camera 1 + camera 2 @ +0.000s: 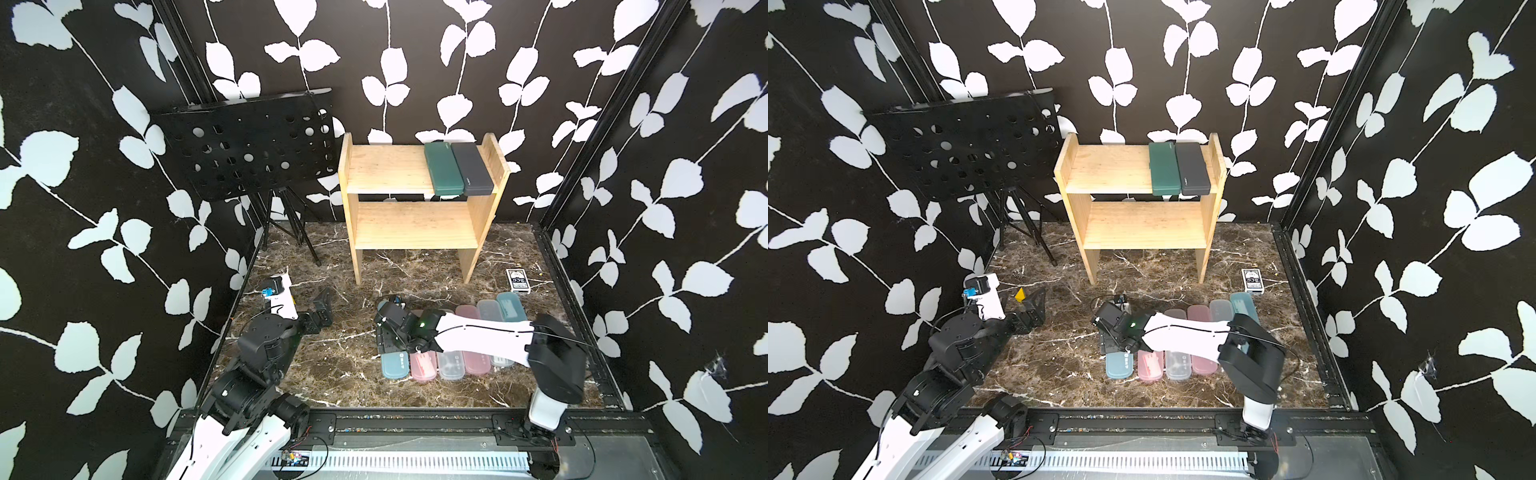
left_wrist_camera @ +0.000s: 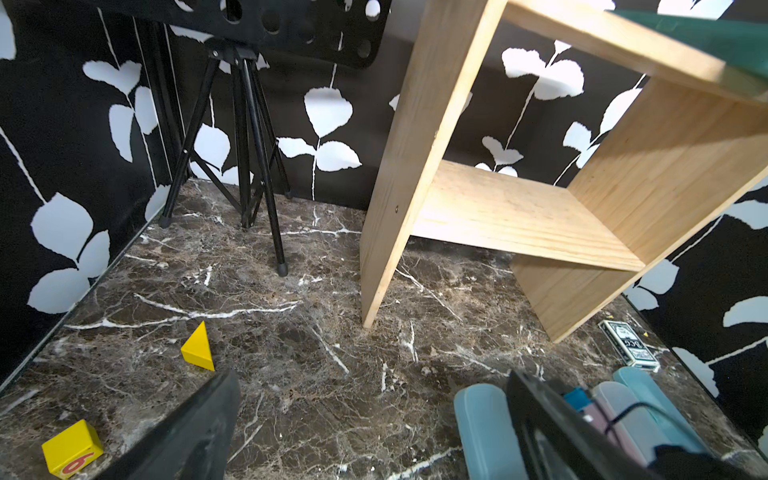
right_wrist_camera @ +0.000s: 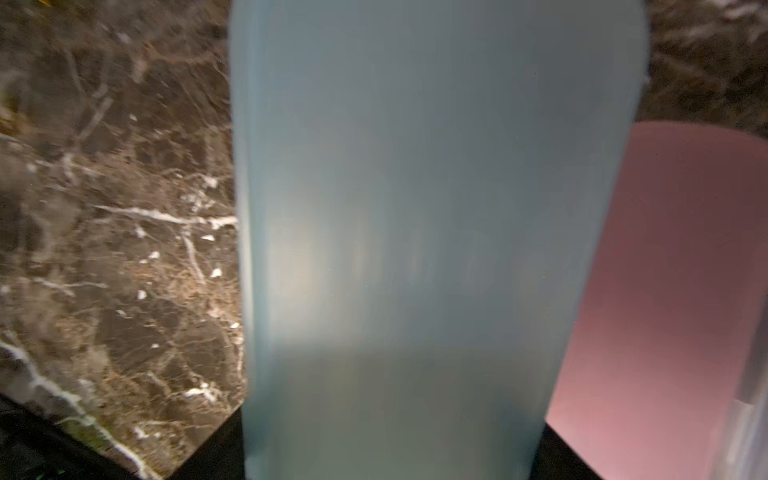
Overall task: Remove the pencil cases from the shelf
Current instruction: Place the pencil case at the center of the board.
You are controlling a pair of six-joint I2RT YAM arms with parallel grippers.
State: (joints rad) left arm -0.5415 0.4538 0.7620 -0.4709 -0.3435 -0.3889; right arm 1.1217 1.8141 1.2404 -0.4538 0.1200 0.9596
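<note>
Right claw (image 1: 390,338) pinches a light blue pencil case (image 3: 415,208) beside a pink case (image 3: 665,291); left claw (image 2: 372,380) spread near yellow wedge (image 2: 199,349).

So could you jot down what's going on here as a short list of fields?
On the shelf: green case and grey case, side by side on the top board
Lower board: bare
Off the shelf: row of six cases on the table, blue, pink and clear
Right tool: over the end blue case; grip unclear
Left tool: open, holding nothing
</note>
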